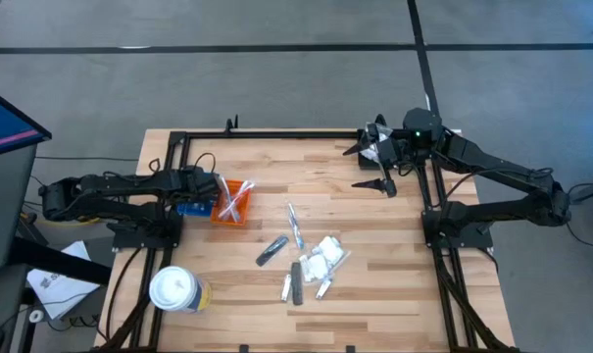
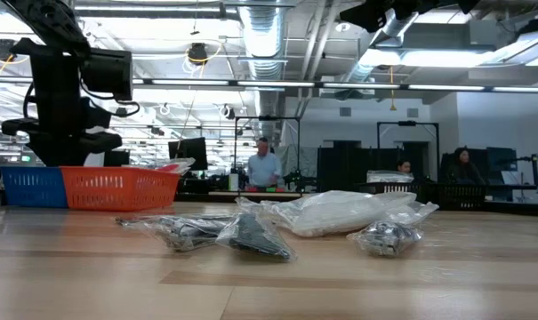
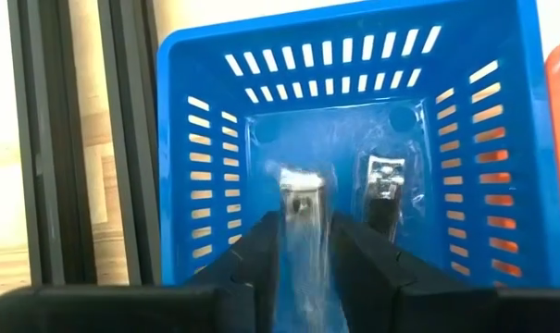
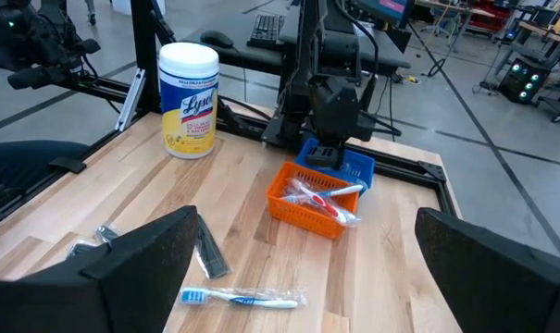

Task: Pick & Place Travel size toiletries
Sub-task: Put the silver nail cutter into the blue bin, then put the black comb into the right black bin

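Observation:
My left gripper (image 3: 305, 222) points down into the blue tray (image 3: 205, 139) at the table's left. Its fingers stand slightly apart around a clear packet with a metal clipper (image 3: 301, 199). A second clipper packet (image 3: 383, 180) lies on the tray floor. Beside it, the orange tray (image 1: 230, 203) holds packed toothbrushes (image 4: 326, 199). More toiletries lie at mid-table: clear packets with white contents (image 1: 325, 257), toothbrushes (image 1: 295, 227) and dark sticks (image 1: 271, 250). My right gripper (image 1: 372, 167) hangs open above the far right, holding nothing. My left gripper has the clear near end (image 3: 305, 277) of the clipper packet between its two fingers, which come from above, slanting down. The clipper end lies low in the blue tray. Whether the fingers (image 3: 266, 254) touch the film, I cannot tell.
A white wipes canister (image 1: 175, 291) stands at the near left corner. A black frame rail (image 1: 306, 132) runs along the table's far edge and down both sides. Bare wood lies between the trays and the mid-table pile. People sit in the room behind (image 2: 264, 169).

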Motion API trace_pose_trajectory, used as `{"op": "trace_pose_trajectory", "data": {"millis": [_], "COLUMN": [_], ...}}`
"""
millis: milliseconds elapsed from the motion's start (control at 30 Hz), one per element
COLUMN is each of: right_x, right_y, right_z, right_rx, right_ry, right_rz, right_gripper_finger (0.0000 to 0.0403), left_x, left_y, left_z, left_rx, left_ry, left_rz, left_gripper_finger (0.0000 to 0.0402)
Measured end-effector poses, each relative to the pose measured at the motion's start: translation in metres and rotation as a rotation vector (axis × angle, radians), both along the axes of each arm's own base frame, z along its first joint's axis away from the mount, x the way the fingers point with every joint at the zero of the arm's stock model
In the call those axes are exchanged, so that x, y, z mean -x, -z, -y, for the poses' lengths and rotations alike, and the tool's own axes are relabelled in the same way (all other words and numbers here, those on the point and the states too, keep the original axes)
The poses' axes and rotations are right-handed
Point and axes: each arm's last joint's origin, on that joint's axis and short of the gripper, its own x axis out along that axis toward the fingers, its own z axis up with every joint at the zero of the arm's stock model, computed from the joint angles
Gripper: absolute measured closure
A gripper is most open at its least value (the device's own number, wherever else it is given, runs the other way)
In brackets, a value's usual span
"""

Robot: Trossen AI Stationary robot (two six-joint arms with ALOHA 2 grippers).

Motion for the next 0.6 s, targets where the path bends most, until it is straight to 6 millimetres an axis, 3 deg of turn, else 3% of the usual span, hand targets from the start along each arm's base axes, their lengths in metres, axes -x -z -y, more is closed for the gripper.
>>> {"op": "trace_pose_trajectory", "data": {"millis": [333,600], "right_x": [0.0,0.0], "right_y": [0.0,0.0], "right_z": [0.0,0.0], "right_rx": [0.0,0.0], "right_ry": [0.0,0.0], "right_rz": [0.0,0.0], "right_gripper_finger": [0.0005,0.0005], "left_x": [-0.0006,-0.0007], "left_y": [-0.0003,-0.0006], "left_z": [-0.0004,-0.0003], "left_rx": [-0.012,-0.019], "left_ry": [-0.001,0.001], "left_rz": [0.006,0.004], "left_gripper_finger": [0.0255,0.0255]}}
